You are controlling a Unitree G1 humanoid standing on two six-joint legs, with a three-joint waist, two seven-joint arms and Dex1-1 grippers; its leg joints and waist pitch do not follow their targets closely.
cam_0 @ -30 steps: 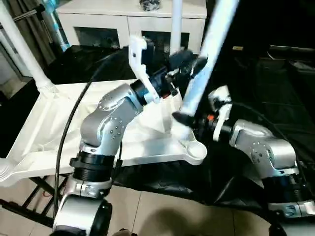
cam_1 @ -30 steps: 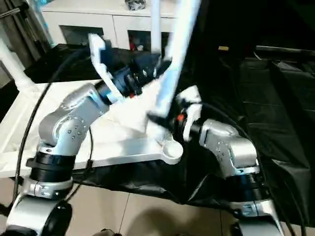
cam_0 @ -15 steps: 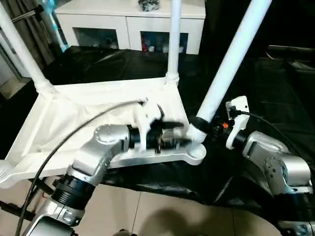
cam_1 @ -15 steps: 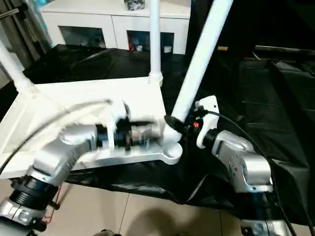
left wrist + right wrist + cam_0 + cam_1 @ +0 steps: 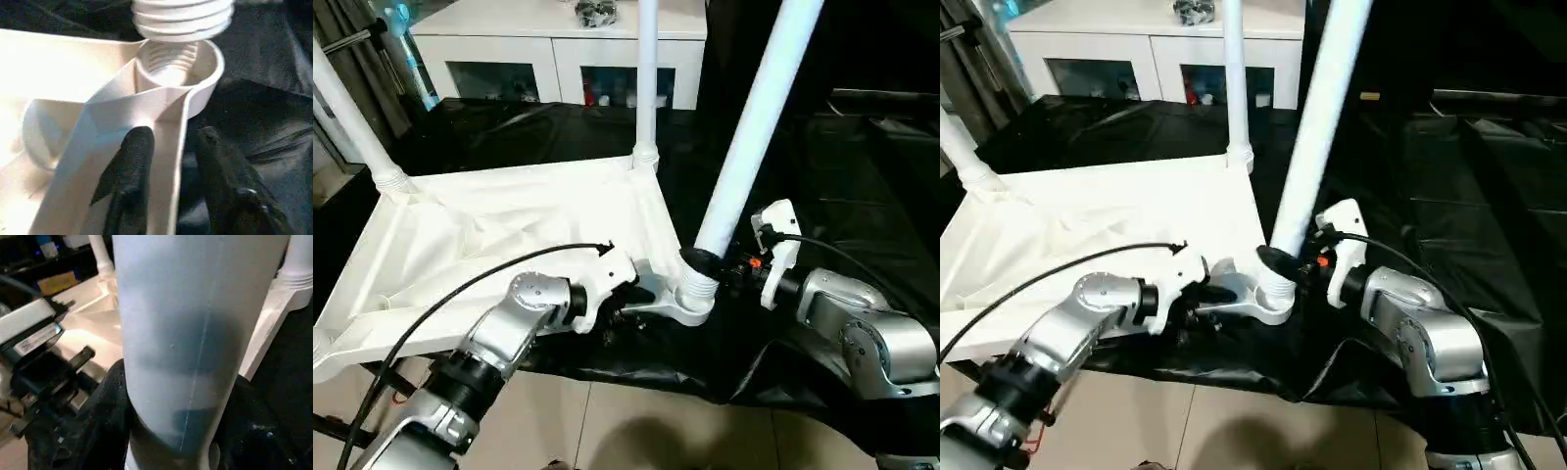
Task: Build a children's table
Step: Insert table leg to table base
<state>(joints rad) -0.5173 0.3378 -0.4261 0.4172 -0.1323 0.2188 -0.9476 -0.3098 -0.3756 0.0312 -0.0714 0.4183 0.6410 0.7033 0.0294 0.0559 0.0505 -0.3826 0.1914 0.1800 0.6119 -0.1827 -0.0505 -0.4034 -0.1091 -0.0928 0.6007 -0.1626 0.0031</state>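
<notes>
Tabletop (image 5: 499, 230): white, lying upside down with its ribbed underside up, on a black sheet (image 5: 842, 147).
Near corner socket (image 5: 178, 63): round and threaded inside, at the corner nearest the right arm.
Standing legs: one (image 5: 646, 78) upright in the far corner socket, another (image 5: 347, 117) rising at a lean from the far left corner.
Held leg (image 5: 754, 127): tilted, its ribbed threaded end just above the near corner socket.
Right gripper (image 5: 717, 269): closed around the held leg low down, a black finger (image 5: 105, 401) on each side of the tube.
Left gripper (image 5: 168, 161): its two fingers straddle the tabletop's edge wall just beside the near socket, one inside and one outside; whether they press on it I cannot tell.
Background: white cabinet (image 5: 558, 49) with glass fronts behind the table.
</notes>
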